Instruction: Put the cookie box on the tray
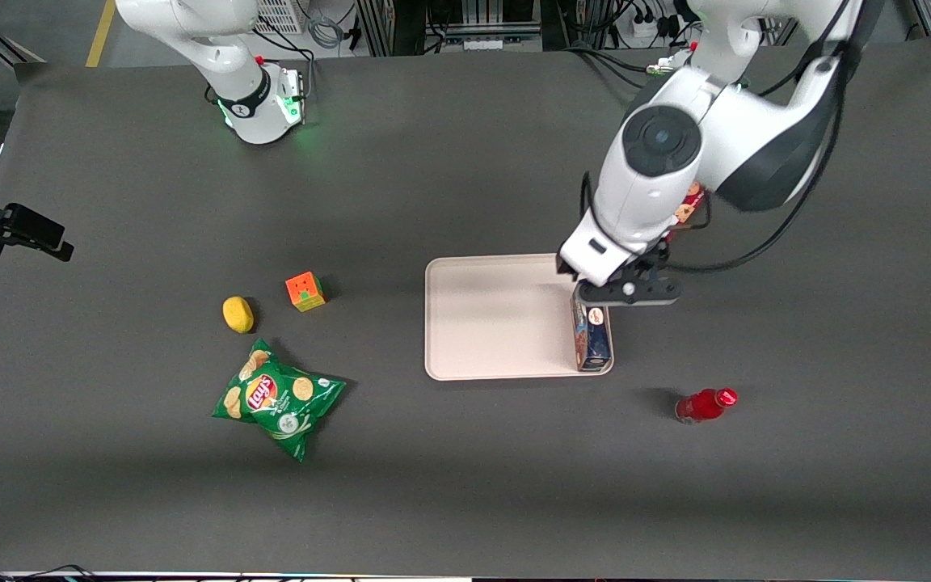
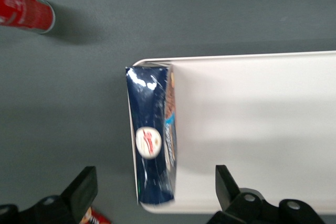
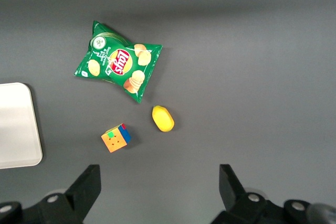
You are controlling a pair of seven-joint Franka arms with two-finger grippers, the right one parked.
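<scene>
1. Front view: the gripper [image 1: 625,293] of the working arm hangs just above the end of the cookie box [image 1: 592,338] that is farther from the camera; whether it touches the box cannot be told from here
2. Front view: the cookie box lies inside the tray [image 1: 498,319], lengthwise along the tray's rim at the working arm's end, reaching into the corner nearest the camera
3. Front view: the tray sits on the dark bench [image 1: 465,501]; a red bottle [image 1: 705,404] lies on the bench near that corner of the tray, nearer the camera and apart from it; a red box [image 1: 688,207] shows partly under the arm, farther from the camera than the tray
4. Front view: toward the parked arm's end lie a colour cube [image 1: 305,291], a yellow lemon-like fruit [image 1: 238,314] and a green chip bag [image 1: 278,399], all well apart from the tray
5. Left wrist view: the jaws stand wide open, one finger [image 2: 84,188] over the bare bench and the other finger [image 2: 227,184] over the tray's floor; the cookie box [image 2: 153,140] lies between them, touched by neither, resting on its long narrow side against the tray's rim [image 2: 247,56]
6. Right wrist view: only the chip bag [image 3: 118,65], the fruit [image 3: 163,118], the cube [image 3: 116,137] and a corner of the tray [image 3: 18,129] show
</scene>
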